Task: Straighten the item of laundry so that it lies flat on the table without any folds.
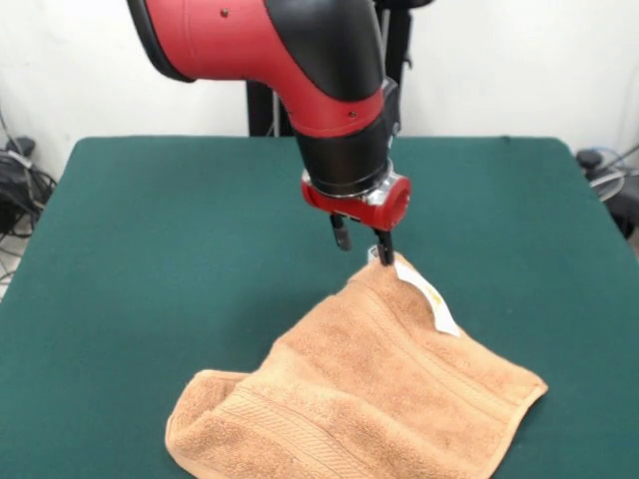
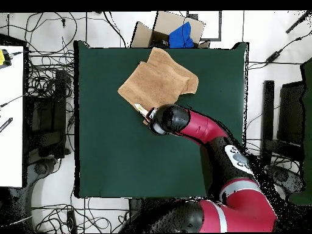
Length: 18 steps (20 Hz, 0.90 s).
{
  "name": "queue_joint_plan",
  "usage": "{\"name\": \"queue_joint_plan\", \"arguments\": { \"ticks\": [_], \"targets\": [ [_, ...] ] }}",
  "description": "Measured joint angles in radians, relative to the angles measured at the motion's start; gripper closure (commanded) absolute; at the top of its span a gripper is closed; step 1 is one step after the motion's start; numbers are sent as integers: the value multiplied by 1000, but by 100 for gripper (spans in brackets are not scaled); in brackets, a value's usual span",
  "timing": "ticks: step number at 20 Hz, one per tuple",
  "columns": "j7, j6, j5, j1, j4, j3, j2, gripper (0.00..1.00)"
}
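Observation:
The peach-orange item of laundry (image 1: 369, 384) lies rumpled on the green table (image 1: 170, 249), toward its front right. Its near-left corner is curled over in a thick roll, and its front edge runs off the picture. Its far corner with the white tag (image 1: 431, 296) is peaked up. My gripper (image 1: 362, 251) hangs right over that corner, open, with one finger (image 1: 383, 246) touching the cloth by the tag. In the overhead view the towel (image 2: 159, 82) lies by the table's (image 2: 109, 152) top edge, and the arm's wrist hides the gripper beside the tag (image 2: 141, 109).
Just beyond the table edge by the towel stands a cardboard box (image 2: 159, 29) with blue cloth inside. Cables (image 2: 49, 91) cover the floor on the left of the overhead view. A white tabletop (image 2: 11, 122) borders that side.

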Motion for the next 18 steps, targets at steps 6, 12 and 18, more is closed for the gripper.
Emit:
{"name": "queue_joint_plan", "arguments": {
  "ticks": [6,12,18],
  "targets": [
    [0,-1,0,3,-2,5,11,0],
    [0,-16,0,3,-5,6,26,0],
    [0,-34,0,1,-5,26,26,100]
  ]
}}
